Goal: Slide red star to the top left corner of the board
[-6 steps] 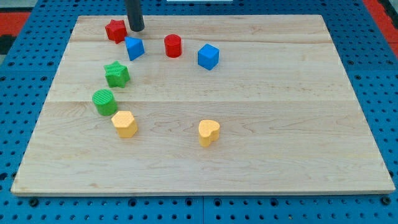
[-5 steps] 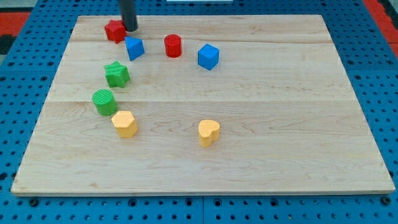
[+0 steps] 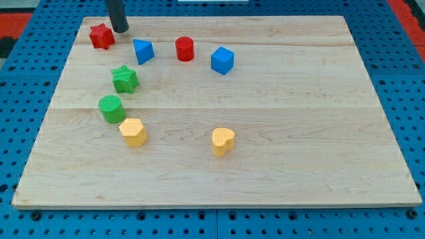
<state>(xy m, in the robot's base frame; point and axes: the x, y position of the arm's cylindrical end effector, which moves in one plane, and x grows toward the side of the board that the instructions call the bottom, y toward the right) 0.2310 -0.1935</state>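
Eight blocks on the wooden surface (image 3: 299, 133), two red, two green, two yellow... plus two blue, so eight in all. Far left: red star (image 3: 101, 36), near the far left corner, my tip (image 3: 119, 30) just right of it, seemingly touching. No gripper on this rod, so no open or closed state. Then green cylinder (image 3: 111, 108), green star (image 3: 124, 79), yellow hexagon-like block (image 3: 133, 131), blue block (image 3: 143, 50), red cylinder (image 3: 184, 48), blue cube (image 3: 222, 60), yellow heart-like block (image 3: 223, 141). No legible writing.

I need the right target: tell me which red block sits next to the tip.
The red star, by the board's top left corner, right beside my tip. The red cylinder stands farther right.
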